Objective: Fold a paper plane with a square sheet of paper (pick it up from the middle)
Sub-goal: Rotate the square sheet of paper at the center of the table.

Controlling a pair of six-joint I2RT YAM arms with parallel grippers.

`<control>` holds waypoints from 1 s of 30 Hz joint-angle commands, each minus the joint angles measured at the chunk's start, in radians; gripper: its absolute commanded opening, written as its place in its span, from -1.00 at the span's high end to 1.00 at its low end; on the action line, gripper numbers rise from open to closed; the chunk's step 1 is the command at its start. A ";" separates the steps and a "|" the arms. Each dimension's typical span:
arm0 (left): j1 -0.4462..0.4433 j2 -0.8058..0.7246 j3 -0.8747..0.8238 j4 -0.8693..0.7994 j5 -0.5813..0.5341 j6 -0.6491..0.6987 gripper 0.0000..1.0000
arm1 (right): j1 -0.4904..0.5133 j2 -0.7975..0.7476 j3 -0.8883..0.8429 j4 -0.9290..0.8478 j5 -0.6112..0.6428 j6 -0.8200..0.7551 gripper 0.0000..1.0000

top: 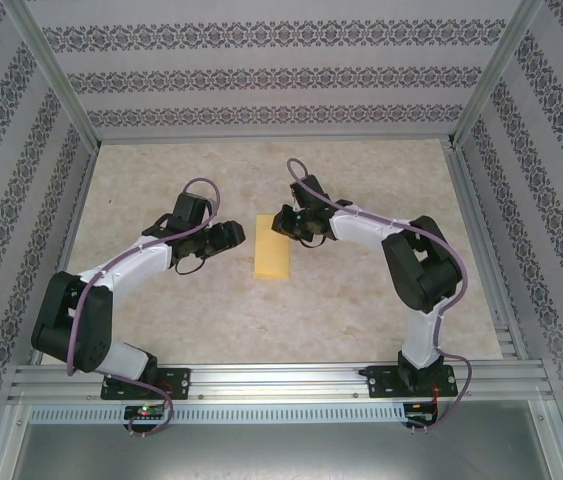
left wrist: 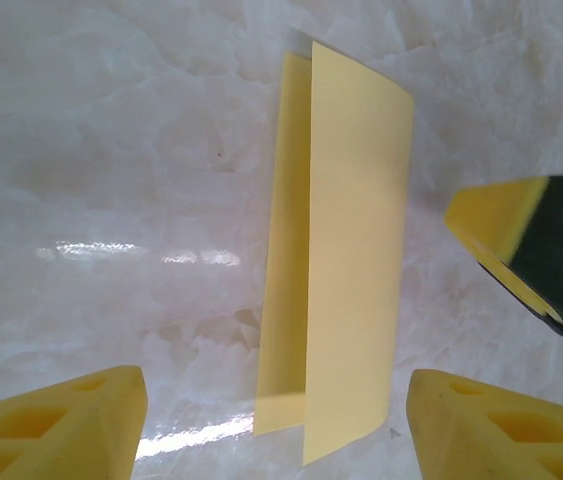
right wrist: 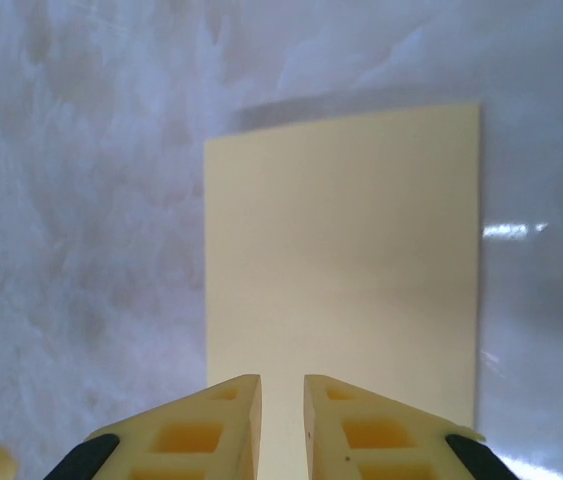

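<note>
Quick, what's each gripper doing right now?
Left gripper: open wide, holding nothing.
Right gripper: barely open, thin gap, holding nothing.

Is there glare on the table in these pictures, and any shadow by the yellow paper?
Left wrist view: white glare streaks on the table left of the folded paper. Right wrist view: a small glint right of the paper, a dark shadow along its far edge. Top view: soft, even light, no glare.

Left arm [top: 111,278] at seven o'clock and right arm [top: 416,262] at four are wearing white shells over black joints, trailing purple cables [top: 201,181] and ending in yellow, hollowed fingers [right wrist: 206,430].
</note>
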 commanded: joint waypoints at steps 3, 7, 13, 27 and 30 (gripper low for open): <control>-0.006 0.023 -0.001 0.084 0.054 -0.080 -0.42 | 0.002 0.091 0.087 -0.101 0.000 -0.052 0.64; -0.028 0.062 0.010 0.099 0.083 -0.103 -0.38 | -0.001 0.125 0.112 -0.121 0.026 -0.046 0.70; -0.106 0.097 0.028 0.130 0.089 -0.129 -0.16 | -0.009 0.107 0.032 -0.148 0.132 0.057 0.81; -0.290 0.101 -0.013 0.240 0.048 -0.244 0.39 | -0.016 -0.174 -0.249 0.154 0.014 0.183 0.60; -0.320 0.146 0.007 0.267 0.045 -0.262 0.59 | -0.065 -0.193 -0.305 0.206 -0.055 0.126 0.63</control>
